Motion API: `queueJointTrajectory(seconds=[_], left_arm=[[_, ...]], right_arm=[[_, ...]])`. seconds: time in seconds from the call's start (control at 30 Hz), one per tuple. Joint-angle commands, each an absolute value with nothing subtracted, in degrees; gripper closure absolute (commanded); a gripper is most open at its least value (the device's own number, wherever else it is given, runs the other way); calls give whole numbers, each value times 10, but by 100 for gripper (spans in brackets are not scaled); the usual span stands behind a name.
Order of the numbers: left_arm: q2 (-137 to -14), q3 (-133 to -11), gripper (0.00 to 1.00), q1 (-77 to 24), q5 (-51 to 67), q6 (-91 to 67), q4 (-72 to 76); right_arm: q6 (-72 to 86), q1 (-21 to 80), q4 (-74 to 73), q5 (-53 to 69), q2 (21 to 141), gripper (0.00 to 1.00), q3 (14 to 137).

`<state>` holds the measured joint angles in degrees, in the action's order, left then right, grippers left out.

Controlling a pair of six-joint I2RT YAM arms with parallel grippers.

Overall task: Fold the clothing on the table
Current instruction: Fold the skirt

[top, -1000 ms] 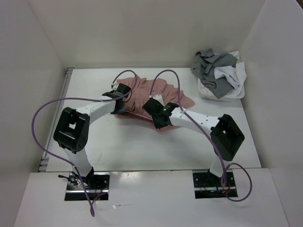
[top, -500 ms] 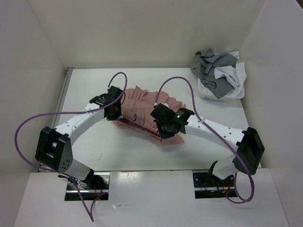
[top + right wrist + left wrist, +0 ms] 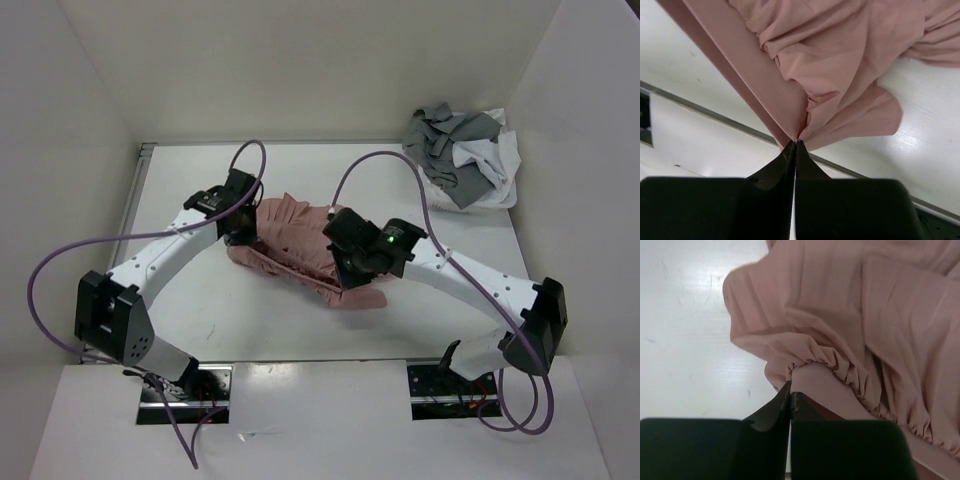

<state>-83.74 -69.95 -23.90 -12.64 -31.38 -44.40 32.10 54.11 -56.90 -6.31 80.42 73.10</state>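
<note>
No readable text, label, brand, number or sign showing in any view. Nothing legible appearing on clothing (image 3: 295,225) or on counter (image 3: 260,320).

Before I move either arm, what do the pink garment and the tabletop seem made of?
The clothing: thin, soft, matte fabric, knit or weave unclear; it drapes in fine folds and gathers. The table: hard, smooth white surface, perhaps laminate, faintly glossy; it shows glare and small scuffs.
</note>
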Motion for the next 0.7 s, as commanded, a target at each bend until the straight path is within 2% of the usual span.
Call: queueJointTrajectory(seconds=[0.0, 0.23, 0.47, 0.67], left_arm=[[-880, -759, 100, -236, -156, -294, -431], [-965, -850, 100, -236, -173, -274, -415], [-1061, -952, 100, -225, -178, -269, -415], [-1118, -1003, 100, -214, -191, -264, -409]], right_arm=[[301, 520, -612, -91, 800, 100, 782], [247, 458, -600, -109, 844, 100, 852], [190, 333, -563, -89, 899, 100, 891], [172, 290, -532, -77, 968, 100, 934]])
